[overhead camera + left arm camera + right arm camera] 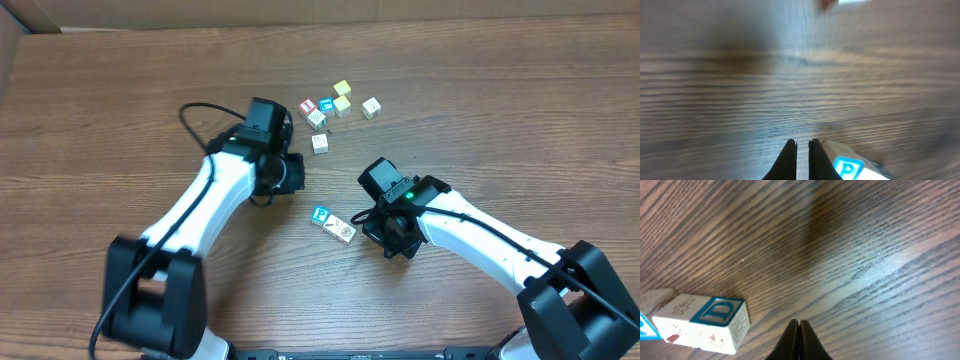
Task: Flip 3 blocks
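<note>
Wood-grain bench [120,90], both arms in over the middle. Left hand [801,156] fingers together, gripping nothing, tips low over the bench. Blue-faced block [847,167] just beside it on the right in the wrist view. Right hand [799,336] pinched tight too, empty, near the row's other end but apart from it. Three blocks [333,222] touching in a short diagonal row between the hands: blue-and-white first, then two pale. Other cubes [335,103] clustered well apart, farther back.
</note>
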